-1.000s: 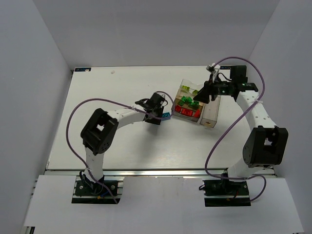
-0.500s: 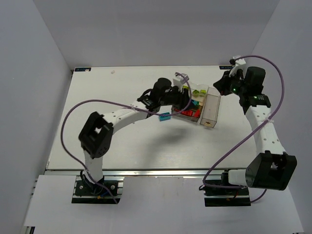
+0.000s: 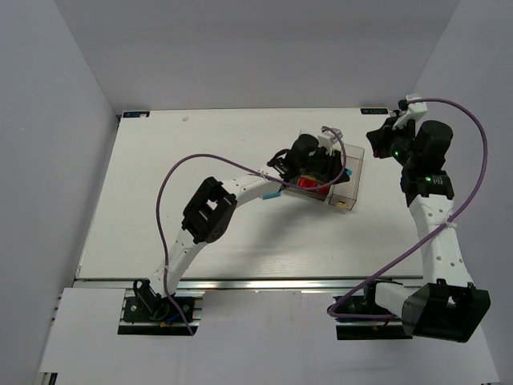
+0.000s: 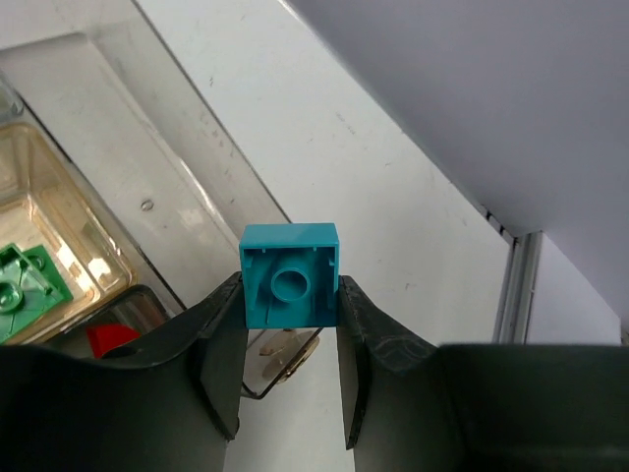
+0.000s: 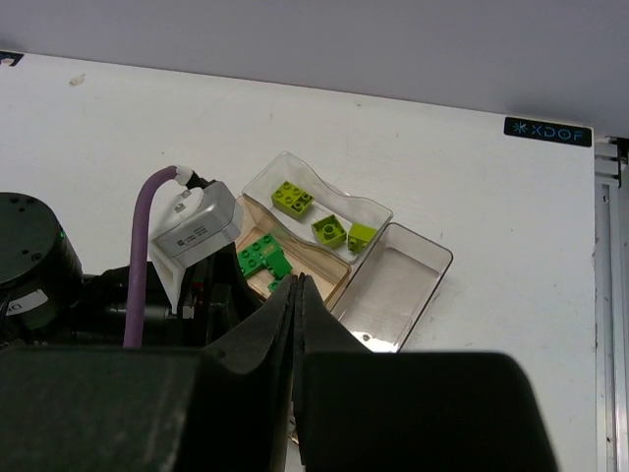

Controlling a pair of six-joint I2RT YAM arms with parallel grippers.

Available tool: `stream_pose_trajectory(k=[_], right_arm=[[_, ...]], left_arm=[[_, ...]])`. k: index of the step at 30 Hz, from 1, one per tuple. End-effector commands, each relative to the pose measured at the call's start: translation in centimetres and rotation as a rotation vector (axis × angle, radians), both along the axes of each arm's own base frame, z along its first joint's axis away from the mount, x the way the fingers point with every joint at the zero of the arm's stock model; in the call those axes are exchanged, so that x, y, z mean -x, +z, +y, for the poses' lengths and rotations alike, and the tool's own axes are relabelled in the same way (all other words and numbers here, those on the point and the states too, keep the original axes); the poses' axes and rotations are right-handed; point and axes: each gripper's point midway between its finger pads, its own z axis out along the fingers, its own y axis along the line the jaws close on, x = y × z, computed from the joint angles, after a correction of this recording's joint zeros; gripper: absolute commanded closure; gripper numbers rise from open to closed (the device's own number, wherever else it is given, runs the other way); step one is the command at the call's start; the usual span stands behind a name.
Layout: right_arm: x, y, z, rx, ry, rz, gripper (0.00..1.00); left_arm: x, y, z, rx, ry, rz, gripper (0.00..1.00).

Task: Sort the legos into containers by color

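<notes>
My left gripper (image 4: 290, 297) is shut on a cyan lego (image 4: 290, 274), held with its hollow underside toward the wrist camera. In the top view the left gripper (image 3: 325, 164) hangs over the containers (image 3: 350, 183). Below it lie the long clear container (image 4: 147, 167), which holds nothing, and a green lego (image 4: 22, 287) in a short box. Another cyan lego (image 3: 271, 193) rests on the table under the left arm. My right gripper (image 5: 298, 282) is shut on nothing, raised at the back right (image 3: 375, 135). Lime legos (image 5: 329, 229) and green legos (image 5: 260, 258) sit in separate boxes; red legos (image 3: 309, 183) fill another.
The left arm's wrist camera (image 5: 197, 231) and purple cable (image 5: 147, 246) overhang the boxes' left side. The table's right rail (image 4: 519, 285) runs well to the right of the long container (image 5: 393, 285). White walls enclose the table on three sides.
The left arm has swung right and forward over the containers, carrying the cyan lego. The right gripper has shut and pulled back up toward the back right corner.
</notes>
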Motion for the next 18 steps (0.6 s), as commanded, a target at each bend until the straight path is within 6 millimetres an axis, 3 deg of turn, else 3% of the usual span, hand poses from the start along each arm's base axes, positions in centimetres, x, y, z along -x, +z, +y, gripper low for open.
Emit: stream_pose_trajectory(k=[1,2,7,13,15,16,17,18], right_arm=[[0.5,1.2,-0.4,-0.005,-0.011,-0.047,1.0],[0.6,1.0,-0.3,-0.008,-0.005,-0.044,1.0],[0.8,0.5,0.0,-0.011,0.016,-0.032,1.0],[1.3,0.0,0.9,0.024,0.095,-0.033,1.0],[2.7,-0.3,3.0,0.045,0.256,-0.037,0.91],[3.3,-0.3,3.7,0.101,0.342,-0.071,0.8],[4.1,-0.3,4.7,0.114,0.43,-0.089,0.74],[6.4,-0.8,6.8,0.082,0.607,-0.084,0.67]], left_arm=[[-0.6,3.0,-0.4,0.008,0.056,-0.06,0.56],[-0.8,2.7,-0.3,-0.001,0.064,-0.058,0.49],[-0.5,2.1,-0.8,-0.009,0.06,-0.05,0.39],[-0.7,3.6,-1.0,0.01,0.065,-0.066,0.38],[-0.9,5.2,-0.6,0.021,0.089,-0.083,0.45],[-1.7,5.9,0.2,0.026,0.122,-0.08,0.63],[-2.8,8.4,1.8,0.05,0.178,-0.092,0.76],[-2.9,7.1,3.1,0.021,0.212,-0.06,0.89]])
